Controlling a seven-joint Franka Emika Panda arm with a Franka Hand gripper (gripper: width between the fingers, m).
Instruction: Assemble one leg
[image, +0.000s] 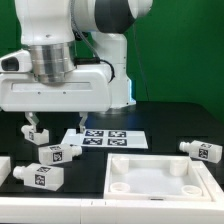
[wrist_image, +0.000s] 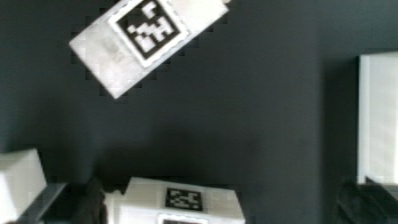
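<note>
A stubby white leg (image: 54, 153) with a black-and-white tag lies on the black table just under my gripper (image: 55, 128). In the wrist view this leg (wrist_image: 178, 198) sits between the open fingers, closer to one dark finger (wrist_image: 61, 203) than to the other (wrist_image: 366, 203), and I cannot tell whether either touches it. The gripper (wrist_image: 210, 206) is open and holds nothing. A second leg (image: 40, 177) lies nearer the front. A third (image: 201, 150) lies at the exterior view's right. A fourth (image: 4, 166) lies at the back left.
The large white square tabletop (image: 160, 181) lies at the front right of the exterior view, and its edge (wrist_image: 377, 120) shows in the wrist view. The marker board (image: 106, 137) lies behind the gripper; it does not show in the wrist view (wrist_image: 150, 36).
</note>
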